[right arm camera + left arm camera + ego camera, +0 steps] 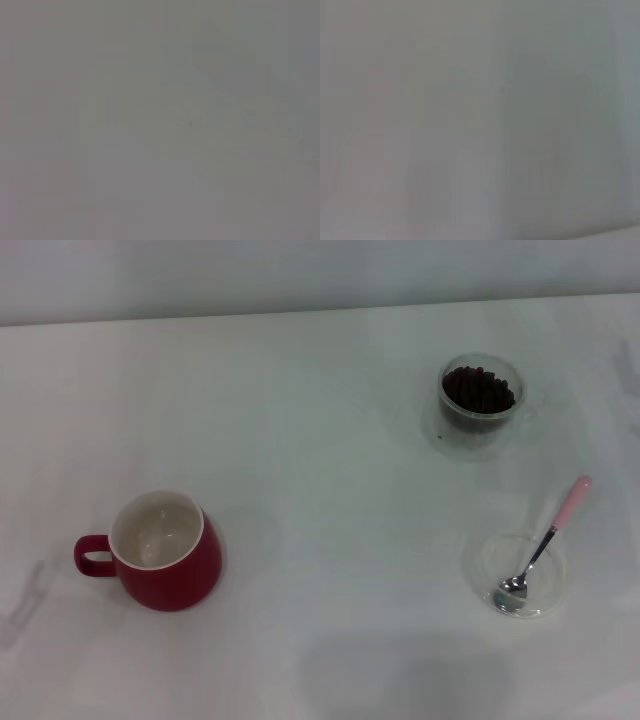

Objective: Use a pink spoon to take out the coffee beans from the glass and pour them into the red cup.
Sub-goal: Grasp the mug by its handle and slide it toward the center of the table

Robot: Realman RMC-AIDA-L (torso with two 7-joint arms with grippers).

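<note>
- Head view, tabletop scene: you are looking down on a white table with the red cup as the landmark, standing upright near your left, its loop handle turned away from the other items, its white inside showing nothing in it.
- Well apart from the red cup, across the table to its right, the pink spoon lies with its metal bowl resting in a shallow clear dish; the pale pink handle juts out over the dish rim, pointing away from you.
- Farther back than the dish and also well right of the red cup, the glass stands upright, holding a heap of coffee beans.
- Neither gripper shows in any view, so you cannot tell whether their fingers are spread or pressed together; both wrist views give only a blank grey surface.
</note>
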